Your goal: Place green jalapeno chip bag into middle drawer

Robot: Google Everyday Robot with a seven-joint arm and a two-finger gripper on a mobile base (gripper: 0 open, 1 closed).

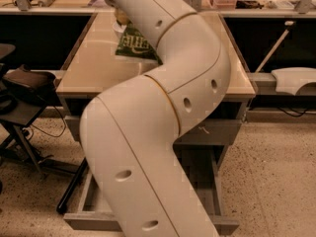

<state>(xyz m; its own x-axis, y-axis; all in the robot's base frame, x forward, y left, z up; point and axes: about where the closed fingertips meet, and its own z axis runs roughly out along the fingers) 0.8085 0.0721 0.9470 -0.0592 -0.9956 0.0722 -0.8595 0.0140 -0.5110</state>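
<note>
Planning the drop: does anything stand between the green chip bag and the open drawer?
Only the robot's arm crosses between the green jalapeno chip bag held in the gripper above the tabletop and the open middle drawer. The gripper is partly in view.

Glossy cream-white robot arm across the middle of the view, plain except for small dark oval holes and thin amber seam lines at the joints. Gripper partly out of sight behind the arm's upper end, over the far part of the table, its visible finger yellowish tan. Crinkly dark green foil chip bag with pale cream lettering. Smooth tan table with a paler sheen on top and a grey frame beneath. Wide shallow grey open drawer, plain unmarked front, grey floor inside. Grey closed drawer front with a pale scratch mark. Beige floor speckled with dark flecks. Black chair at the left edge.
</note>
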